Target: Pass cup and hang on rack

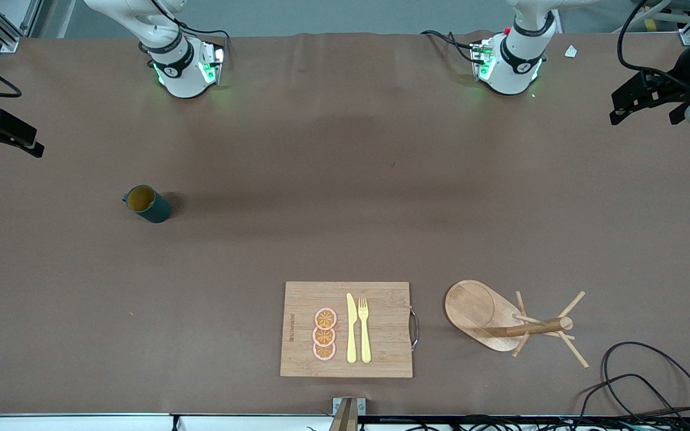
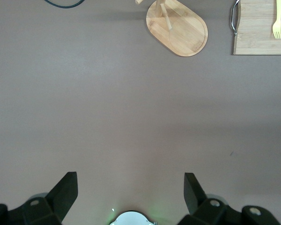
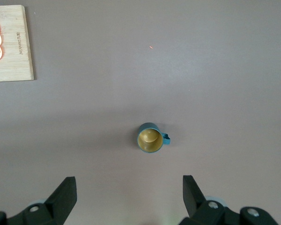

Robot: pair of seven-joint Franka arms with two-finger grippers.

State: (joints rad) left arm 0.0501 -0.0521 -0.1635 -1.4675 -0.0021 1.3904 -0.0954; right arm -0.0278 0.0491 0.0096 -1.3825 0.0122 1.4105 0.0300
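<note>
Cup (image 1: 148, 204) untouched on table (image 1: 345, 179); rack (image 1: 510, 318) bare; left claw (image 2: 131, 197) and right claw (image 3: 129, 199) are held released, nothing done.

The rack (image 2: 178, 26) loses its pegs (and post top) past the left wrist view's edge.
</note>
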